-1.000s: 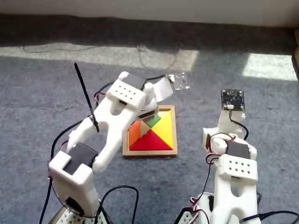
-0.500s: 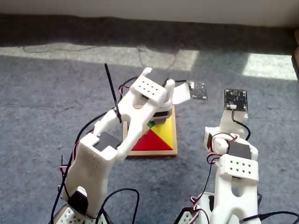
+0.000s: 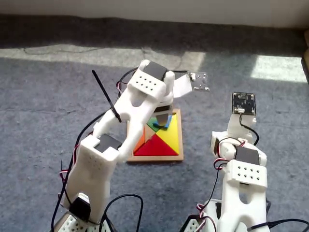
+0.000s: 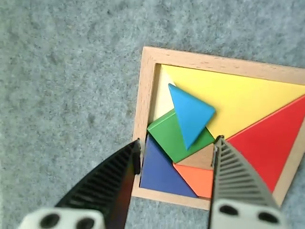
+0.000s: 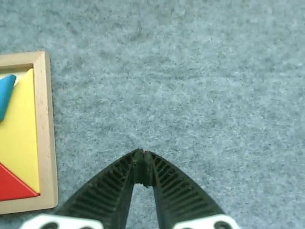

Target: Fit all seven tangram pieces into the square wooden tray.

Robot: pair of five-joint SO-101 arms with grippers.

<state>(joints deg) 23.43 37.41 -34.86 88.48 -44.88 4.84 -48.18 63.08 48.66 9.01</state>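
The square wooden tray (image 4: 148, 86) lies on the carpet with a yellow triangle (image 4: 243, 98), a red triangle (image 4: 267, 143), a green square (image 4: 167, 136), a dark blue piece (image 4: 157, 171) and an orange parallelogram (image 4: 200, 179) inside. A light blue triangle (image 4: 189, 114) rests loosely on top, overlapping the green square and the yellow triangle. My left gripper (image 4: 176, 143) hangs open just above the tray's corner, holding nothing. In the high view it (image 3: 161, 118) covers the tray's (image 3: 182, 140) far part. My right gripper (image 5: 143, 155) is shut over bare carpet beside the tray (image 5: 51, 143).
Grey carpet surrounds the tray on all sides. The right arm (image 3: 239, 164) stands to the right of the tray. Cables trail from both arm bases at the near edge, and a sunlit strip crosses the far carpet.
The left arm shifted slightly over the tray and settled a little back. A light blue triangle now shows in the tray on the green square. The right arm has stayed still.
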